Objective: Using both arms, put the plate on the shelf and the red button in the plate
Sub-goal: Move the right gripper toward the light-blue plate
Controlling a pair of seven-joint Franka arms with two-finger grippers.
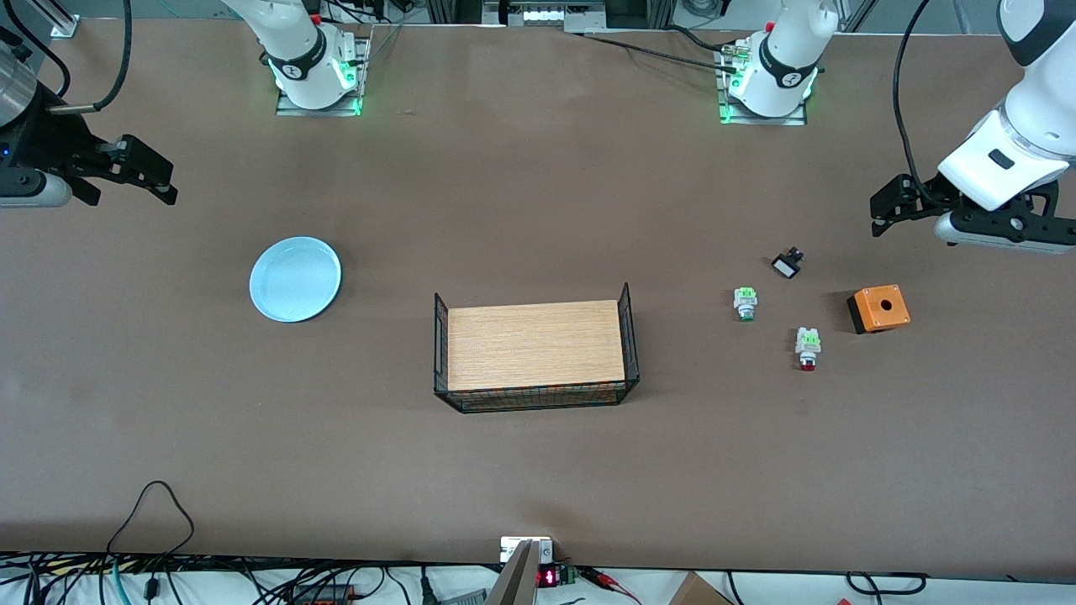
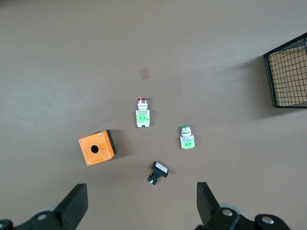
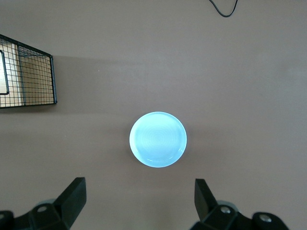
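The pale light-blue plate (image 1: 295,279) lies flat on the table toward the right arm's end; it also shows in the right wrist view (image 3: 158,139). The red button (image 1: 808,348), white-and-green with a red cap, lies on its side toward the left arm's end, and also shows in the left wrist view (image 2: 142,115). My right gripper (image 1: 130,197) is open and empty, up over bare table beside the plate (image 3: 139,199). My left gripper (image 1: 912,223) is open and empty, over bare table beside the small parts (image 2: 142,203).
A black wire basket (image 1: 538,397) with a wooden board in it stands mid-table. Beside the red button lie a green-tipped switch (image 1: 745,303), a small black part with a white face (image 1: 788,265) and an orange box with a hole (image 1: 878,308). Cables run along the table's near edge.
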